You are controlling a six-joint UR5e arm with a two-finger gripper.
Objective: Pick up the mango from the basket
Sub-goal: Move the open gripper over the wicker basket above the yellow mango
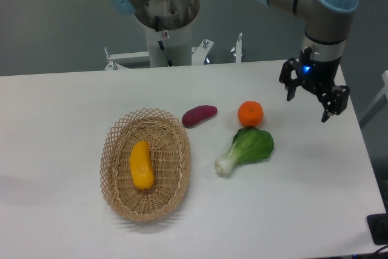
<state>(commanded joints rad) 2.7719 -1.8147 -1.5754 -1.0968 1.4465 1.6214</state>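
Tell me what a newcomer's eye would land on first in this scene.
Most striking is the yellow-orange mango lying alone in the wicker basket at the table's front left. Next comes the bright cluster to its right: purple sweet potato, round orange and leafy bok choy. The gripper hangs open above the far right of the table, well away from the basket.

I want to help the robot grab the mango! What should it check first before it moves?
1. Mango lying in the basket: ok.
2. Nothing on top of the mango: ok.
3. Gripper open and holding nothing: ok.
4. Gripper above the mango: not ok, it hangs over the table's far right side.
5. Orange, sweet potato and bok choy outside the basket: ok, though they lie between gripper and basket.
6. Whether the fingers fit around the mango: cannot tell.
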